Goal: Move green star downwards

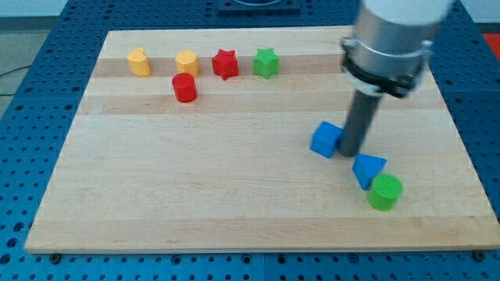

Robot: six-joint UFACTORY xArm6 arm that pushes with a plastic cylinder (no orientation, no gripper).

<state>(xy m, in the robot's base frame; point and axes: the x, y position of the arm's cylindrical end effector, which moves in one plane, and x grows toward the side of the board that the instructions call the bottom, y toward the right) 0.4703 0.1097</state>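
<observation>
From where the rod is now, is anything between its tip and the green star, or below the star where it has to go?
Yes: my tip sits by the blue cube, which is in the straight way to the green star, with bare board below the star.

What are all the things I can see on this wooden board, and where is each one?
Green star: one, green, near the view's top, at the right end of the top row.
Red star: one, red, just left of the green star.
Yellow blocks: two, yellow, top row; one left of the red star, one furthest left.
Red cylinder: one, red, just below the nearer yellow block.
Blue cube: one, blue, right of centre.
Blue triangular block: one, blue, lower right.
Green cylinder: one, green, against the blue triangular block's lower side.
Wooden board: one, light wood.
My tip: one, dark rod, right beside the blue cube, far from the green star.
</observation>
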